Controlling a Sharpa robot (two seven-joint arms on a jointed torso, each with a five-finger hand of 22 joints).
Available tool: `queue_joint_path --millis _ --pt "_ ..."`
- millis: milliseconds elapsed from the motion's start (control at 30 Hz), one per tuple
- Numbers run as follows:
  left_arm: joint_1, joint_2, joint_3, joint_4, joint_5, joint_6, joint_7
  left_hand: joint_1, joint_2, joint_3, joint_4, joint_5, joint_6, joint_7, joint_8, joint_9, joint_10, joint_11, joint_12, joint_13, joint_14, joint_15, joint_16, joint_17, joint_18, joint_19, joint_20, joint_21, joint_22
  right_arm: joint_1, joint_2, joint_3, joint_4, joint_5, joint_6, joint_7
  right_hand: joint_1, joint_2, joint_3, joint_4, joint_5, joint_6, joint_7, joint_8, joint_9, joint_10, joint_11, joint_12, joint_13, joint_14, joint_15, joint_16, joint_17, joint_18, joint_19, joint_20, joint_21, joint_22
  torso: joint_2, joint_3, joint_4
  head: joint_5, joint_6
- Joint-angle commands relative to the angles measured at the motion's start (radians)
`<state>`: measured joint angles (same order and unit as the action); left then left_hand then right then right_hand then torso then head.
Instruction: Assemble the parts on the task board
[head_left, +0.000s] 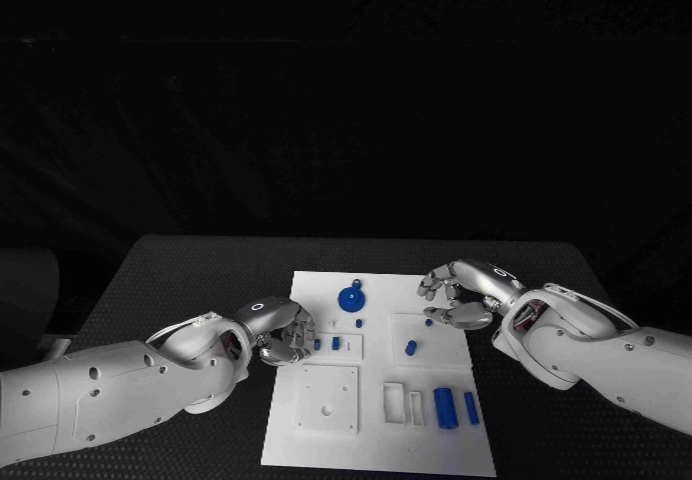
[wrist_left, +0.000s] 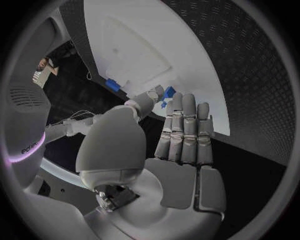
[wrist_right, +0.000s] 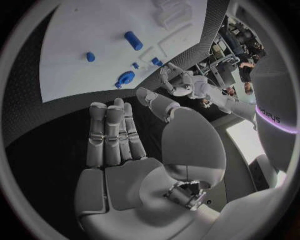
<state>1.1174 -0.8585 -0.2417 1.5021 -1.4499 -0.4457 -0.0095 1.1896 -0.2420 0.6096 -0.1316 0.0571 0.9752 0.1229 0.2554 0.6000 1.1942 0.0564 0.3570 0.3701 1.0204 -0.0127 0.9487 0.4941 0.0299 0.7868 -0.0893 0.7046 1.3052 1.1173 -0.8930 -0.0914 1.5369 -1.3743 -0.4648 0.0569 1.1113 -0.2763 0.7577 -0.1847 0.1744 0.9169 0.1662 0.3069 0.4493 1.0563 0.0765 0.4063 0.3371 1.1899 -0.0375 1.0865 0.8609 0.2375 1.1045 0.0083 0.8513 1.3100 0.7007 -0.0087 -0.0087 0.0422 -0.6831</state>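
The white task board (head_left: 325, 440) lies mid-table. On it are a round blue disc part (head_left: 351, 297), small blue pegs (head_left: 336, 343) and two blue blocks (head_left: 446, 407) near the front right. My left hand (head_left: 281, 330) hovers at the board's left edge beside two pegs. In the left wrist view its fingers (wrist_left: 184, 130) are straight and hold nothing, and its thumb tip is close to a peg (wrist_left: 169, 91). My right hand (head_left: 462, 295) hovers over the board's right side, fingers (wrist_right: 112, 135) spread and empty, above a small blue peg and a blue cylinder (wrist_right: 133, 40).
A square white plate (head_left: 327, 398) with a hole and narrow white frames (head_left: 395, 401) sit on the board's front half. Black textured table (head_left: 188, 280) surrounds the board on all sides.
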Motion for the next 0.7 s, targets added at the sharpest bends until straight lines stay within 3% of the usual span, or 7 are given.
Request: queue_joint_path --millis 33,333,700 --pt "-0.001 0.007 0.000 -0.002 -0.006 -0.020 -0.007 -0.005 -0.003 0.000 0.009 -0.005 -0.003 0.004 -0.006 -0.002 -0.006 -0.001 -0.006 0.001 0.001 -0.004 0.003 0.001 -0.011 0.007 -0.025 -0.006 0.001 -0.001 0.001 0.000 0.001 -0.002 0.002 0.009 -0.004 -0.009 -0.001 0.005 0.006 -0.009 -0.001 0.004 -0.001 0.005 -0.001 -0.006 -0.001 0.002 0.002 0.005 -0.001 0.024 0.006 -0.003 -0.005 0.004 0.000 -0.0001 0.0001 -0.001 0.001" --pt "-0.002 0.036 0.001 -0.023 -0.005 0.000 -0.013 -0.001 -0.006 0.000 0.013 -0.005 -0.006 0.006 -0.009 -0.004 -0.007 0.000 -0.008 0.001 0.001 -0.005 0.003 0.002 -0.010 0.008 -0.025 -0.008 0.003 0.000 0.004 0.000 0.001 -0.002 0.002 0.009 -0.004 -0.008 -0.001 0.005 0.007 -0.008 -0.001 0.005 -0.001 0.006 -0.001 -0.007 -0.002 0.002 0.002 0.005 -0.001 0.024 0.007 -0.003 -0.005 0.004 0.001 -0.0003 -0.0009 -0.003 0.002" --pt "-0.004 0.042 0.001 -0.033 -0.005 0.017 -0.022 0.002 -0.004 0.000 0.015 -0.005 -0.007 0.006 -0.010 -0.006 -0.008 0.000 -0.010 0.001 0.001 -0.005 0.002 0.003 -0.010 0.008 -0.025 -0.009 0.004 0.000 0.005 0.000 0.001 -0.002 0.003 0.010 -0.004 -0.008 -0.001 0.006 0.008 -0.008 -0.001 0.005 -0.002 0.007 -0.001 -0.008 -0.003 0.002 0.001 0.005 -0.002 0.024 0.007 -0.004 -0.005 0.004 -0.001 -0.0002 -0.0001 -0.006 -0.001"
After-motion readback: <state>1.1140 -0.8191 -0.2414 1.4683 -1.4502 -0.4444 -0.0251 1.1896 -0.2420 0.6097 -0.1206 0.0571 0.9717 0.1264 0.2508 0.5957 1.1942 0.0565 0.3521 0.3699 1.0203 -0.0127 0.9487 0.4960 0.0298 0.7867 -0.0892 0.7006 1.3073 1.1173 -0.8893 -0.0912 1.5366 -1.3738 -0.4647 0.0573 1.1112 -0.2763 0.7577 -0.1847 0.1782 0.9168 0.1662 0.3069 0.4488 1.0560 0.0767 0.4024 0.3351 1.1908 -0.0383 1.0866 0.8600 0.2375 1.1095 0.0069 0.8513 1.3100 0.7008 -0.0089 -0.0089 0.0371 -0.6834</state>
